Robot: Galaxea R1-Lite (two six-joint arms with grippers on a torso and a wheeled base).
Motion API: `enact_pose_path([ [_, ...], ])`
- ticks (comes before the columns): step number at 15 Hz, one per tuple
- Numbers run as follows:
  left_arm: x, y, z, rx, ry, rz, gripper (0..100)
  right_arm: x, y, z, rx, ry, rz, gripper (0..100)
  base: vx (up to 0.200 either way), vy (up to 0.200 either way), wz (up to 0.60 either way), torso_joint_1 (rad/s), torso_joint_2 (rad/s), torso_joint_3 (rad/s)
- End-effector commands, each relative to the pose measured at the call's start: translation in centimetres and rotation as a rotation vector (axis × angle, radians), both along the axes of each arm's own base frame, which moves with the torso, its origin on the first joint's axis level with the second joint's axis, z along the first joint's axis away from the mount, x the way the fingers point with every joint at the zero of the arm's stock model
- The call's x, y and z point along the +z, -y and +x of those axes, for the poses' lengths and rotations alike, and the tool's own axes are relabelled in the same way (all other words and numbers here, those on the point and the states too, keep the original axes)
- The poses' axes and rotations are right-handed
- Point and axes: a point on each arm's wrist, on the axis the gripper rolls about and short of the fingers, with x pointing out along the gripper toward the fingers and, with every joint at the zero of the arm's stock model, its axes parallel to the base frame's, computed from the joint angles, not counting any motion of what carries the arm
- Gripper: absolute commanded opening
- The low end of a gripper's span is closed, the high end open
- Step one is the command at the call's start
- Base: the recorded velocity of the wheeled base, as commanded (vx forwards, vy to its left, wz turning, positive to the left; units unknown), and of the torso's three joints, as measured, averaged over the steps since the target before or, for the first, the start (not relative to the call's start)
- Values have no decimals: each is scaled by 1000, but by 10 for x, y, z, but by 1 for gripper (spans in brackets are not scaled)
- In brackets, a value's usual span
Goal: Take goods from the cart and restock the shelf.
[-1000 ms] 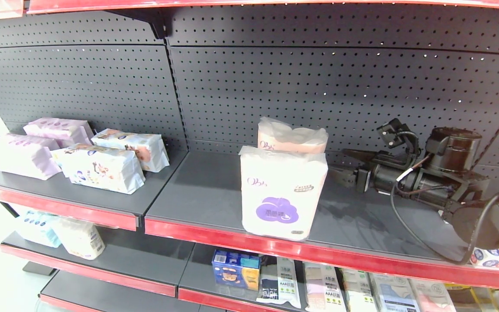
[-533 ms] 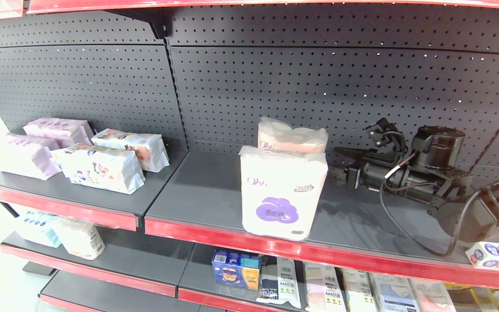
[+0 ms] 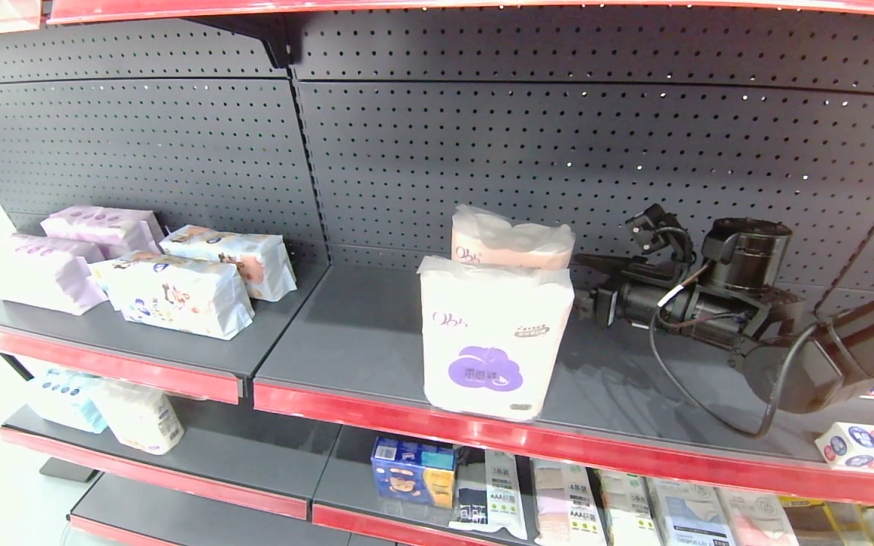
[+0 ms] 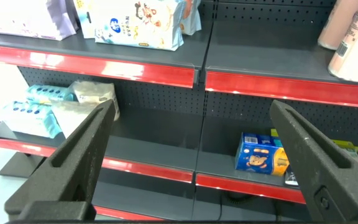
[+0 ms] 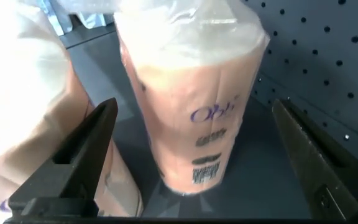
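The left tool (image 4: 191, 149) hangs spread and empty before the lower shelves. At the front edge of the shelf (image 3: 376, 341) a white tissue pack (image 3: 494, 341) stands upright, hiding most of the pink pack (image 3: 511, 239) behind it. The right wrist view shows the pink pack's full height, long axis vertical, between the spread fingers of the right tool (image 3: 585, 284), apparently untouched.

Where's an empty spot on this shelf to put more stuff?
Biggest bare patch: shelf floor between the cartoon packs and the white tissue pack. Another: front edge right of that pack, below the arm. Crowded: behind it, where the right gripper flanks the pink pack.
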Motion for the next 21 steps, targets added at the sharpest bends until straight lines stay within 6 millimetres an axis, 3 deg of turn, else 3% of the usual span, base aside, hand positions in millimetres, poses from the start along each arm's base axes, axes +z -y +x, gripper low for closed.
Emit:
enact_pose_path([
  [1, 0, 0, 0, 1, -2, 1, 100, -2, -3, 4, 7, -1, 0, 100, 0, 0, 0, 0, 0, 0],
  [9, 0, 0, 0, 1, -2, 0, 100, -4, -12, 17, 20, 18, -1, 100, 0, 0, 0, 0, 0, 0],
  [21, 0, 0, 0, 1, -2, 1, 100, -8, -12, 21, 18, 18, -10, 100, 0, 0, 0, 0, 0, 0],
])
